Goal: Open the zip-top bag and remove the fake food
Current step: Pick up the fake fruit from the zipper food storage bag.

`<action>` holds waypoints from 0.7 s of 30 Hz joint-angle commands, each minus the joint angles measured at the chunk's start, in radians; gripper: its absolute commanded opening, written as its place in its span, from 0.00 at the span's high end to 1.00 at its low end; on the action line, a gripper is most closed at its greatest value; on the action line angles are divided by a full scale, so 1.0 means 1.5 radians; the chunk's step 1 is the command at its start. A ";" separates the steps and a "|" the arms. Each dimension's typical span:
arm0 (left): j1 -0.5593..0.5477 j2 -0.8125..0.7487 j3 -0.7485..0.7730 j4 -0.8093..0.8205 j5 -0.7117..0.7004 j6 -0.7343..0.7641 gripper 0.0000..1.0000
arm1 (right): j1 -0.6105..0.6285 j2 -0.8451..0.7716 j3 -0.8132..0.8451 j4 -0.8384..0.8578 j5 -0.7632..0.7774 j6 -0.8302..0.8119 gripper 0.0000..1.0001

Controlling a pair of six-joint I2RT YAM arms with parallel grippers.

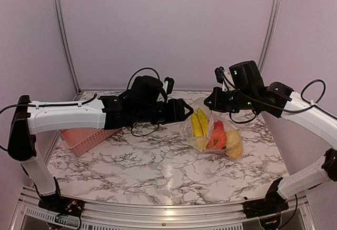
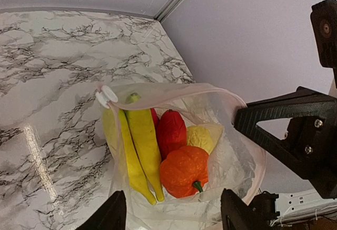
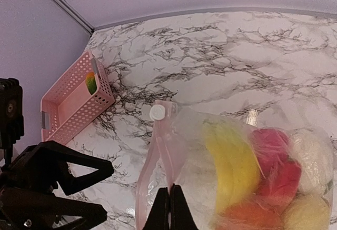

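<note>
Zip-top bag [image 1: 210, 135] is seen right of centre on a white marble-patterned table [image 1: 158, 172], between the two arms, with the fake food [image 1: 217, 135] still inside it. At the left side of the table a pink slatted basket [image 1: 84, 138] is placed, half covered in the top view by the left arm. In the right wrist view one small green and orange piece [image 3: 91, 82] is shown lying in the basket [image 3: 73, 103]; the rest of its floor looks bare.

The clear, crinkly bag is edged in pink at its mouth, which appears parted into a loop in the left wrist view. Yellow bananas [image 2: 142, 146], a red piece [image 2: 171, 132], an orange piece with a green stem [image 2: 184, 169] and a pale yellow piece [image 2: 201, 138] are packed together inside. A small white slider [image 2: 107, 96] is fixed at one end of the rim.

The right gripper [image 3: 169, 206] is clamped on the pink rim. The left gripper [image 2: 171, 217] is partly open, with the bag between its fingers; whether they touch the plastic cannot be told.

The bottom of the bag is cut off in both wrist views, and the food is blurred through the plastic in the right wrist view.
</note>
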 commanded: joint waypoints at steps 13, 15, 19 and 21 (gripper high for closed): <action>-0.039 0.226 0.176 0.009 0.116 -0.002 0.45 | 0.008 -0.004 -0.003 0.017 -0.005 0.017 1.00; -0.041 0.240 0.187 0.004 0.121 -0.002 0.45 | 0.007 -0.005 -0.002 0.016 -0.006 0.018 1.00; -0.042 0.262 0.203 -0.008 0.127 -0.001 0.43 | 0.007 -0.007 -0.002 0.015 -0.008 0.021 1.00; -0.042 0.272 0.207 -0.012 0.130 0.002 0.42 | 0.007 -0.008 -0.001 0.015 -0.011 0.023 1.00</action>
